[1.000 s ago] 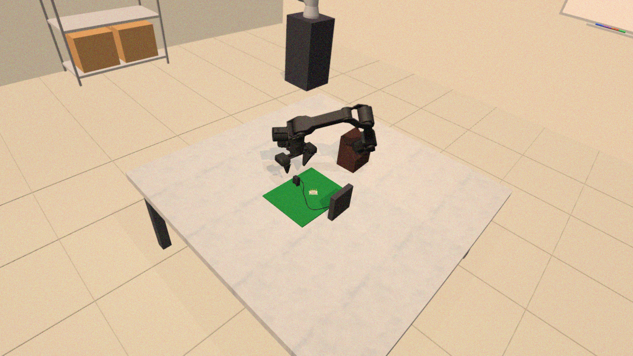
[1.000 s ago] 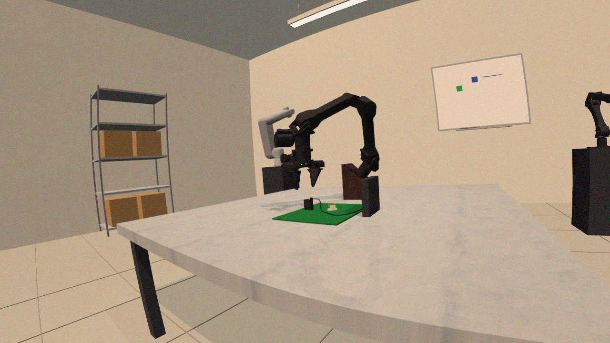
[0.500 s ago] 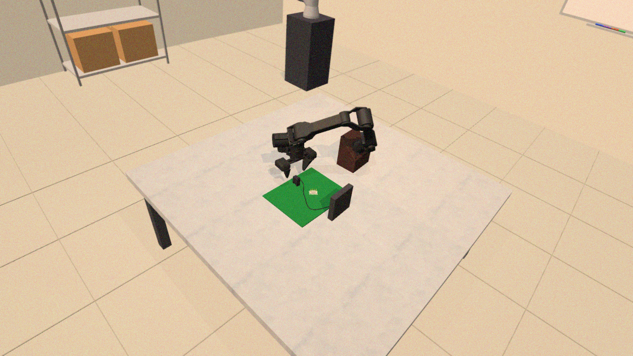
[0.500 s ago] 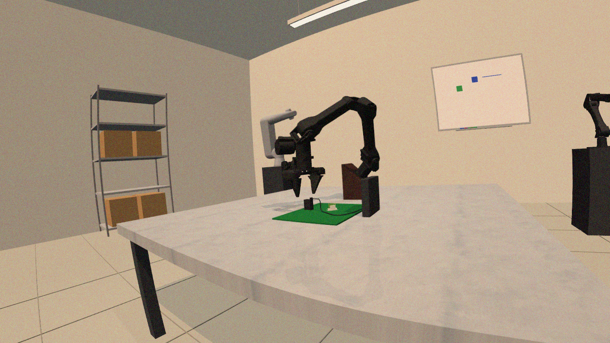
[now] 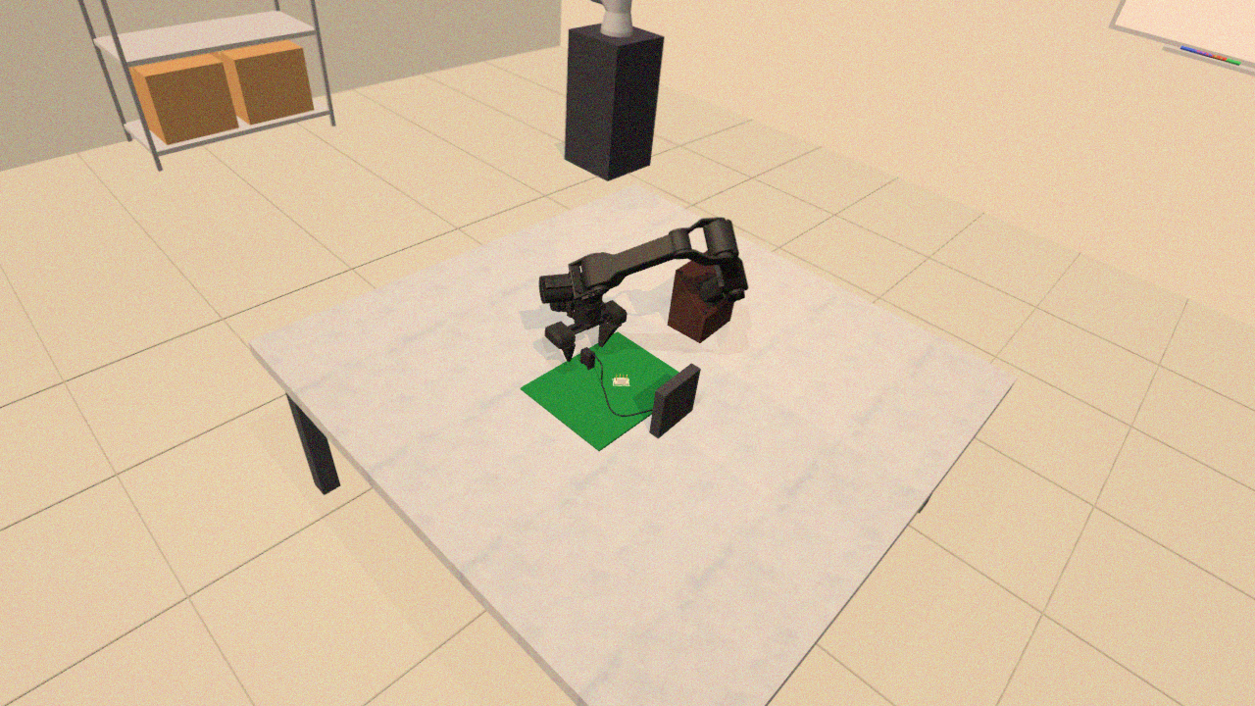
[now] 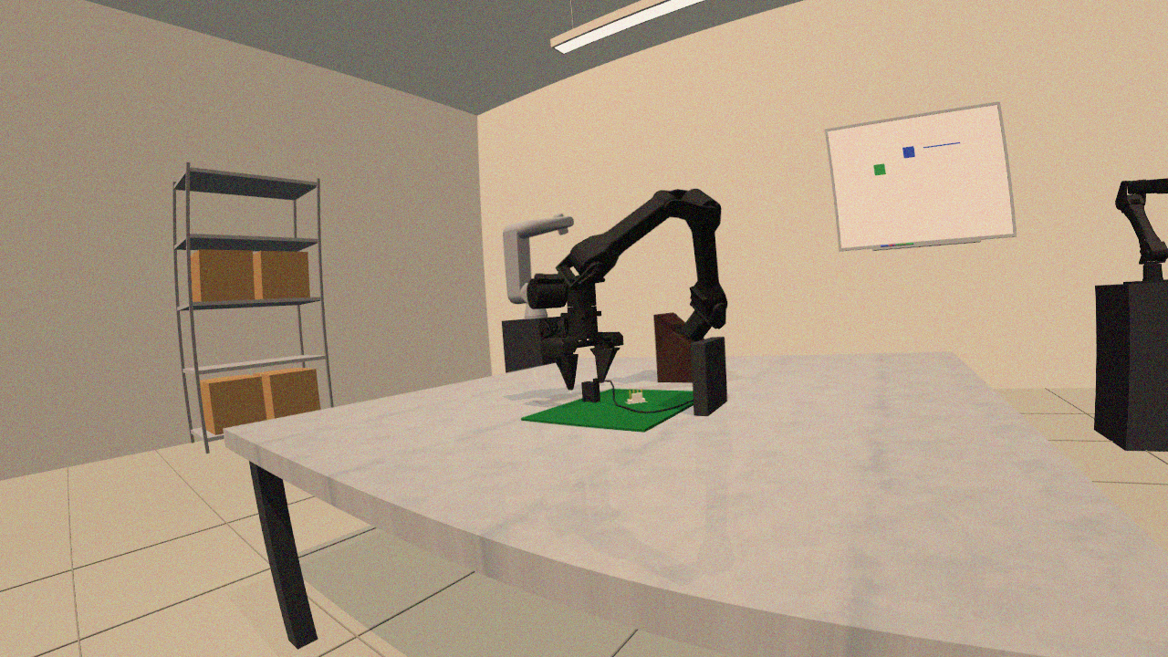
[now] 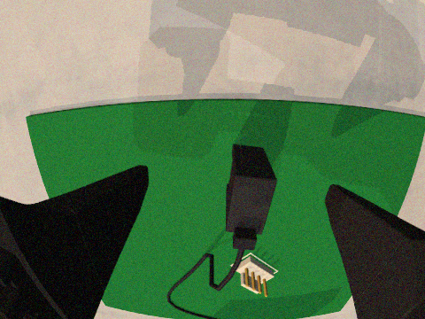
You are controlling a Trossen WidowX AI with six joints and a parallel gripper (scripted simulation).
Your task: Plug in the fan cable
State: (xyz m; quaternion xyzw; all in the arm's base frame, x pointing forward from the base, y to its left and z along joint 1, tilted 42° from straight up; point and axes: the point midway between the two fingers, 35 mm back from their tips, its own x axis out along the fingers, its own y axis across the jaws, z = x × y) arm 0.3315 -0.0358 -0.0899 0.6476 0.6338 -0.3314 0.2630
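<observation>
The black plug (image 5: 587,359) (image 6: 589,391) (image 7: 251,204) is on the green board (image 5: 575,408) (image 6: 591,418) (image 7: 66,146) near its edge, apart from the header. The white four-pin header (image 5: 621,381) (image 6: 636,399) (image 7: 253,265) has bare gold pins pointing up. A thin black cable (image 5: 624,415) (image 6: 653,411) runs from the plug to the dark square fan (image 5: 674,402) (image 6: 708,377), which stands upright at the board's edge. My gripper (image 5: 585,353) (image 6: 586,384) (image 7: 242,185) is wide open and empty, pointing down just above the plug. In the wrist view the plug shows between the fingers, with a gap on each side.
The pale marble table (image 5: 745,527) (image 6: 817,490) carries the board. A dark red-brown block (image 5: 699,311) (image 6: 673,355) stands behind the board beside the arm's base. Shelving (image 5: 210,34) (image 6: 245,304) and black pedestals (image 5: 611,105) (image 6: 1131,367) stand away from the table.
</observation>
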